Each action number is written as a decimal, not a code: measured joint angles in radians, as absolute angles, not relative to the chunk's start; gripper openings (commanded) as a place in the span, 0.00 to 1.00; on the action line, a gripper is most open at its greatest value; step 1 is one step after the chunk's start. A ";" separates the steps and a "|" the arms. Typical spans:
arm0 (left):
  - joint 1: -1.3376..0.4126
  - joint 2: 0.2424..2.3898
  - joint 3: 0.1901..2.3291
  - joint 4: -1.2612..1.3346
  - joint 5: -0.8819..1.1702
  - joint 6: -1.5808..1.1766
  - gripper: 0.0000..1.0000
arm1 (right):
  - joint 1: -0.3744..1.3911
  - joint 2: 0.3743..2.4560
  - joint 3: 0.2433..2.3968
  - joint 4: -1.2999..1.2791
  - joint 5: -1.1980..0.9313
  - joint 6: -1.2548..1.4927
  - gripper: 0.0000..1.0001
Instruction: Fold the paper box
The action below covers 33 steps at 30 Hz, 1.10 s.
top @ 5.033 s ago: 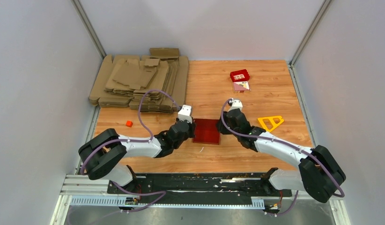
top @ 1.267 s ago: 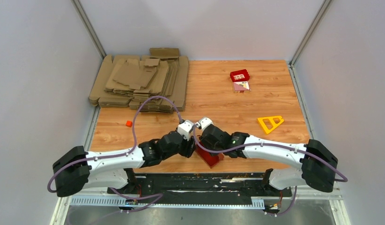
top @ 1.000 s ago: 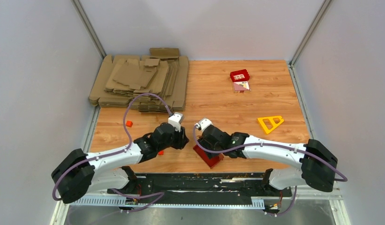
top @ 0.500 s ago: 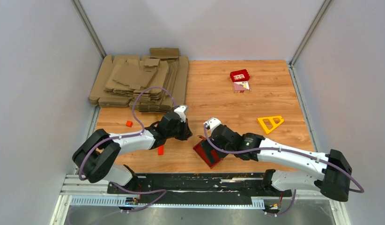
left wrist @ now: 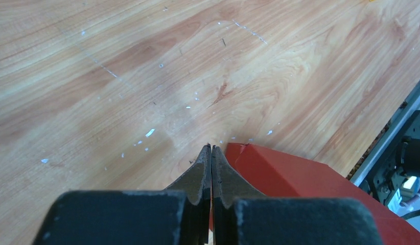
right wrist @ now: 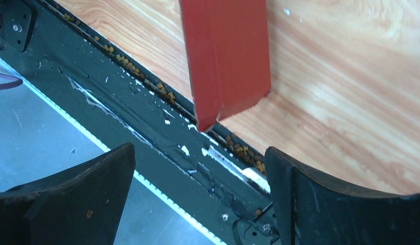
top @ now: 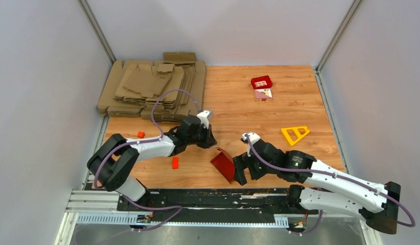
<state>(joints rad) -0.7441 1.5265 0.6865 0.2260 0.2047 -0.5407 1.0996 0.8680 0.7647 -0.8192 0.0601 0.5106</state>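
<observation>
The paper box (top: 223,163) is bright red card, partly folded and standing tilted near the table's front edge. In the right wrist view the paper box (right wrist: 228,56) hangs ahead of the fingers, its lower corner over the black rail. My right gripper (top: 239,169) sits just right of it, and my right gripper (right wrist: 199,150) has its jaws wide open with nothing between them. My left gripper (top: 211,142) is just behind and left of the box, with its jaws pressed together. My left gripper (left wrist: 211,149) points at bare wood, with the paper box (left wrist: 310,184) right beside its tips.
A stack of flat brown cardboard sheets (top: 152,89) lies at the back left. A small red tile (top: 261,81) and a yellow triangle (top: 295,133) are on the right. Two small orange blocks (top: 140,134) (top: 175,162) lie on the left. A black rail (top: 218,200) runs along the front edge.
My right gripper let go of the box, opened wide and drew back to the right. My left gripper shut and moved from left of the box to just behind it.
</observation>
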 measured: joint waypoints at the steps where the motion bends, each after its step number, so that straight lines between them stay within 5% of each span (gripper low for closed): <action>1: -0.744 1.531 0.690 0.226 0.213 -0.541 0.00 | 1.100 0.854 0.762 -0.841 0.060 0.534 0.89; 13: -0.744 1.556 0.709 0.213 0.273 -0.543 0.00 | 1.099 0.749 0.655 -0.978 0.142 0.763 0.28; 21: -0.744 1.556 0.716 0.198 0.292 -0.551 0.00 | 1.090 0.934 0.655 -0.871 0.235 0.784 0.16; 33: -0.747 1.555 0.715 0.226 0.381 -0.644 0.00 | 1.031 1.003 0.638 -0.564 0.169 0.765 0.15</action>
<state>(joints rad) -0.7471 1.5555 0.7155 0.2264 0.3805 -0.6437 1.0306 1.0027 0.6384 -0.5636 0.1692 0.7650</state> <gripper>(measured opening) 0.006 0.154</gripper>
